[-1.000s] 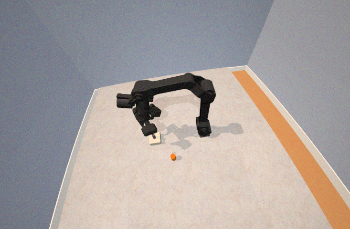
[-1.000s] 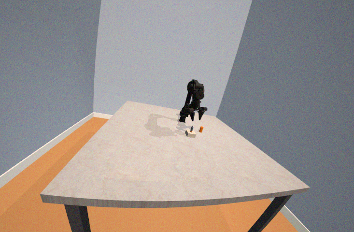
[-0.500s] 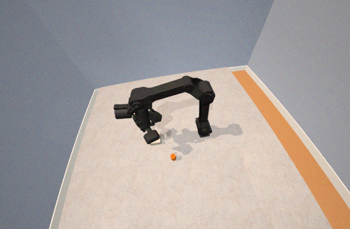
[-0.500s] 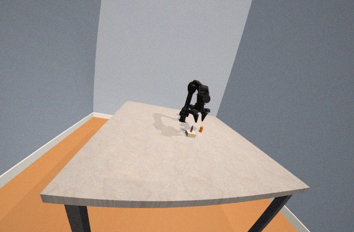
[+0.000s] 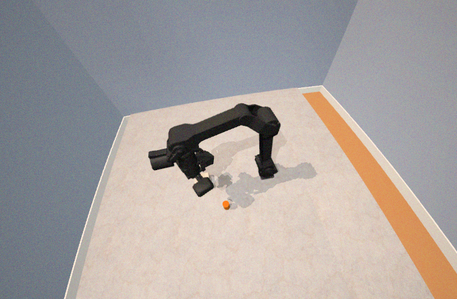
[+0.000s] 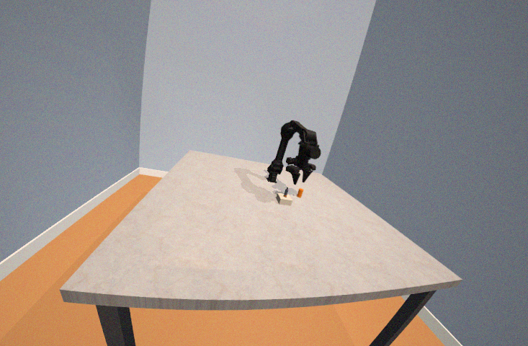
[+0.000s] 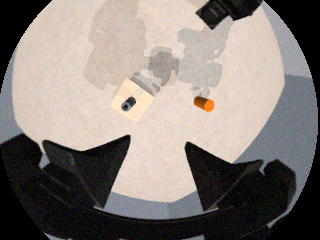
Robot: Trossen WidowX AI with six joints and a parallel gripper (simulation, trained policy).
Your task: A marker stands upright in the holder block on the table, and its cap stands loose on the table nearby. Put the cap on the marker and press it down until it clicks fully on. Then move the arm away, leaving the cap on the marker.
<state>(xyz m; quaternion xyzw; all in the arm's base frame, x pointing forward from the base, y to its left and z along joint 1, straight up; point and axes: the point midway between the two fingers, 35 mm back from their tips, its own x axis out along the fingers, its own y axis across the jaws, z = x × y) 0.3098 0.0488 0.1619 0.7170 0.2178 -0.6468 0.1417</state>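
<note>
Cap: the orange cap (image 5: 226,204) (image 6: 300,192) (image 7: 204,104) stands upright on the table (image 5: 235,246) (image 6: 231,244) (image 7: 60,75), on its own, beside the block but not touching it.
Gripper: my gripper (image 5: 203,173) (image 6: 300,182) (image 7: 158,142) is open wide, with nothing between its two fingers. It hangs up over the table, tips down.
Way to the cap: in the wrist view the cap is ahead of my fingertips and off to the right, past the right tip, not in line with the gap. I think I need to go ahead, over to that side, and then down.
Long way of the cap: up and down. My fingers point mostly down too, so I could pinch it round its sides.
Marker: the dark marker (image 6: 286,192) (image 7: 129,103) stands in the pale holder block (image 5: 204,174) (image 6: 284,200) (image 7: 142,107), bare on top. In the wrist view it is ahead and to the left. From the top I can't see it.
Arm: I have just one arm (image 5: 218,123) (image 6: 279,155) (image 7: 215,14), so it must do the job.
Watch out: if I go down too soon, a fingertip could knock the cap over, or the other could bump the marker.
</note>
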